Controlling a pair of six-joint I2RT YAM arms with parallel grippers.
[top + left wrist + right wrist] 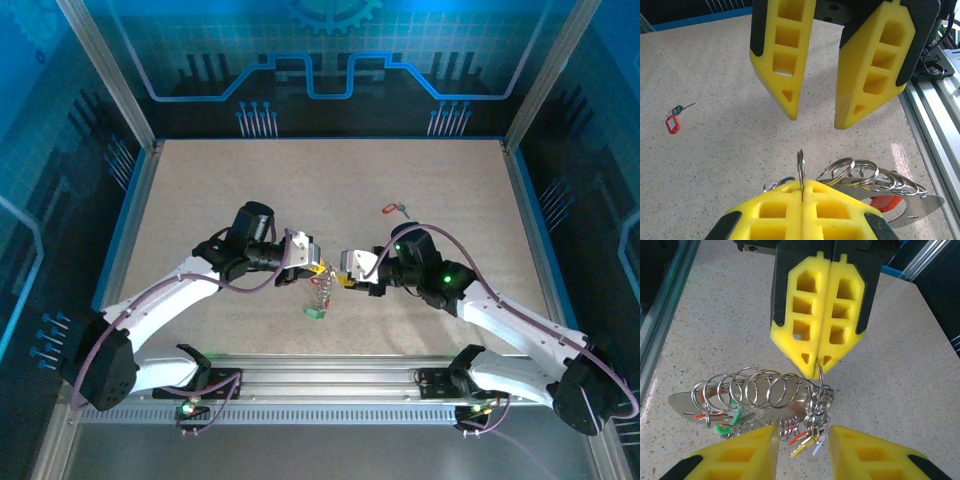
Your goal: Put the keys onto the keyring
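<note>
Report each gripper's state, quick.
Left gripper: closed, pinching one ring of the keyring.
Right gripper: open, holding nothing.

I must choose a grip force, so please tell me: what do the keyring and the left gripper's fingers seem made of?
The keyring: probably polished steel wire; the coils are silvery with bright glints. The left gripper fingers: apparently yellow foam or soft rubber, matte, moulded with hollow cells, backed by black plastic.
</note>
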